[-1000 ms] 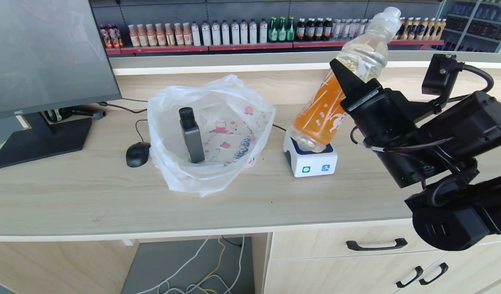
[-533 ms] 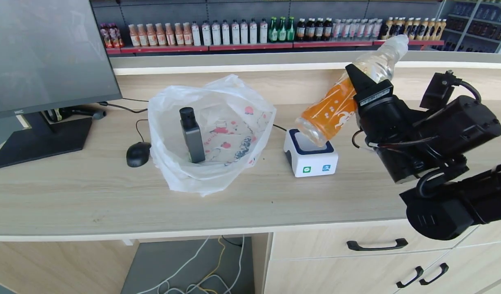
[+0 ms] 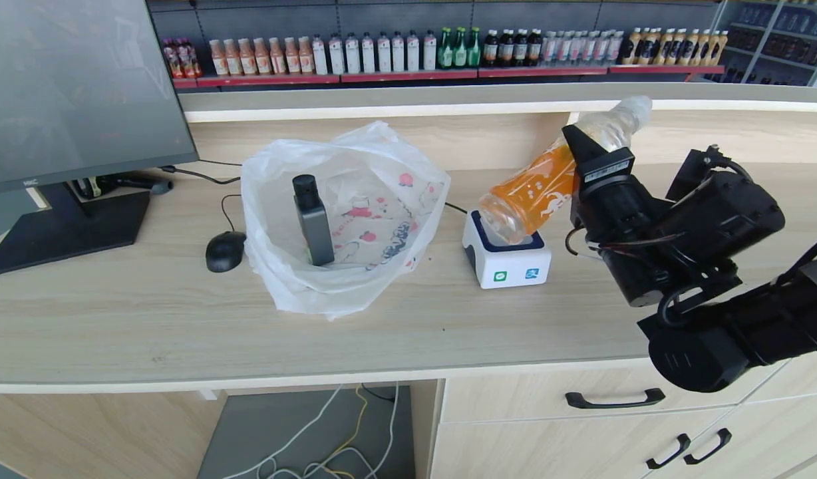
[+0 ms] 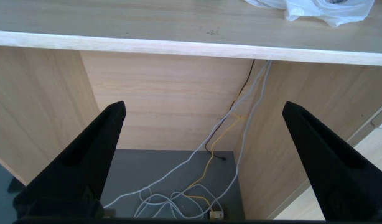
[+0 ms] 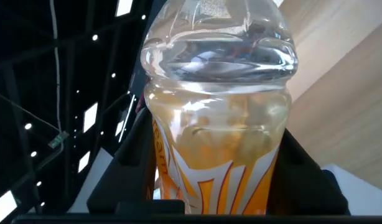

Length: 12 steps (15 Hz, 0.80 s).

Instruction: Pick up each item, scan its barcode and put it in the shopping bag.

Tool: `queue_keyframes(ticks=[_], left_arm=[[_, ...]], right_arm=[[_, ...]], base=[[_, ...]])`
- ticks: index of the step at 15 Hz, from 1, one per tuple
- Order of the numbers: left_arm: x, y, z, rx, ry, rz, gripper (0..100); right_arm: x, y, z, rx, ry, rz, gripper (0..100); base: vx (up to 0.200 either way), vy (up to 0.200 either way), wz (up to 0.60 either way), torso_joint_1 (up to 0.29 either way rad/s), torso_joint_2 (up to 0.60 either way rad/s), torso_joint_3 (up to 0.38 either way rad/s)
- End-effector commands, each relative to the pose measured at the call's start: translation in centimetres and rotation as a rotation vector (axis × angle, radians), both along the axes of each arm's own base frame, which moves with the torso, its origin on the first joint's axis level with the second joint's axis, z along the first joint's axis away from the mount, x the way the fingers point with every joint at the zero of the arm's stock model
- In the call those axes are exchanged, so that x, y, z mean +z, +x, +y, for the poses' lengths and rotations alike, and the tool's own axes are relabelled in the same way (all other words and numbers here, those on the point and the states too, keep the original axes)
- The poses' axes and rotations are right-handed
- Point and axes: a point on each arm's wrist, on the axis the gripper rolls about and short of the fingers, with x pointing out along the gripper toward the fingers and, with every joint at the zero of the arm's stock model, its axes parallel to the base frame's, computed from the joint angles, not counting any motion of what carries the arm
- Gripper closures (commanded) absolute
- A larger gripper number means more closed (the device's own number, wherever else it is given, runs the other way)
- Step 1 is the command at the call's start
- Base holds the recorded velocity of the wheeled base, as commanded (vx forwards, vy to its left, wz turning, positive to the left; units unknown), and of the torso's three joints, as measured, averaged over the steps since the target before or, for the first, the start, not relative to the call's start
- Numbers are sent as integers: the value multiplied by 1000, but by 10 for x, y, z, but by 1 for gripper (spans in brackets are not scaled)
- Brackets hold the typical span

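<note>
- Head view: the right gripper is clamped across the upper body of an orange drink bottle, with one black finger lying over the near side of the bottle.
- Right wrist view: the same bottle sits pinched between the two dark fingers of the right gripper, its clear shoulder toward the camera.
- The bottle is steeply tilted, with the cap end raised toward the far right and the base lowered toward the left.
- The base hangs at the top of a small white scanner box; contact between them cannot be told.
- The scanner stands on a light wood counter, just to the right of an open white shopping bag.
- A grey bottle with a black cap stands upright inside the bag.
- A black mouse lies just left of the bag, and a dark monitor stands at the far left.
- Left wrist view: the left gripper has its fingers spread wide apart, holding nothing, higher than the counter top, with loose cables on the floor beneath.
- Shelves of bottled drinks line the back wall.
</note>
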Motion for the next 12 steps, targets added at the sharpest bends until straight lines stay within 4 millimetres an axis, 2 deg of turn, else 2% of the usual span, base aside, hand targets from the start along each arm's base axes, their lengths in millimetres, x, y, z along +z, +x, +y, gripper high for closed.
queue_keyframes(ticks=[1,3,6,9,12], left_arm=[[0,0,0,0,0,0,0],[0,0,0,0,0,0,0],[0,0,0,1,0,0,0],[0,0,0,0,0,0,0],[0,0,0,1,0,0,0]], right_arm=[[-7,6,2,6,19,18,100],[-5,16,2,-29,77,11,100],[-17,25,1,-27,122,45,100],[-19,32,1,-30,129,41,100],[-30,38,4,-28,123,65,100]], base=[[0,0,0,0,0,0],[0,0,0,0,0,0],[0,0,0,0,0,0],[0,0,0,0,0,0],[0,0,0,0,0,0]])
